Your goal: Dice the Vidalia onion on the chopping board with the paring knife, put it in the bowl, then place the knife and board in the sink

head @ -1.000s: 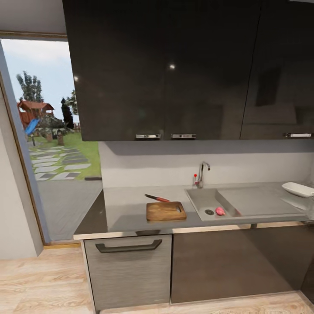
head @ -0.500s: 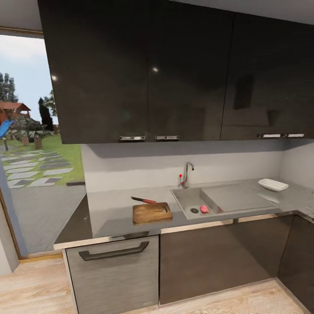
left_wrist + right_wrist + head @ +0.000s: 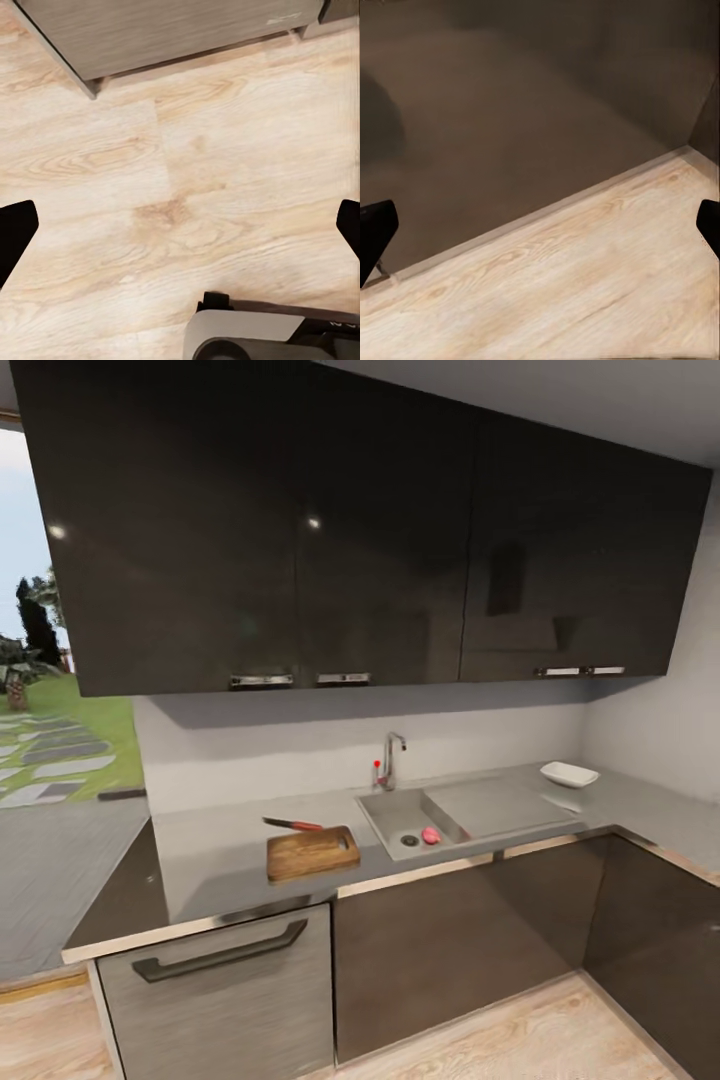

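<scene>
Left gripper (image 3: 180,229) spread over floor (image 3: 187,172)

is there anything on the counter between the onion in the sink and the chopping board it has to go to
Nothing visible stands between them. The Vidalia onion lies in the sink basin beside the drain; the chopping board lies left of the sink with bare countertop between. The paring knife lies behind the board, off that path.

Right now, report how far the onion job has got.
Nothing is done yet. The onion lies in the sink, the knife lies on the countertop behind the bare board, and the bowl sits apart on the right. Both grippers, left and right, hang open over the floor. Every step is left.
</scene>
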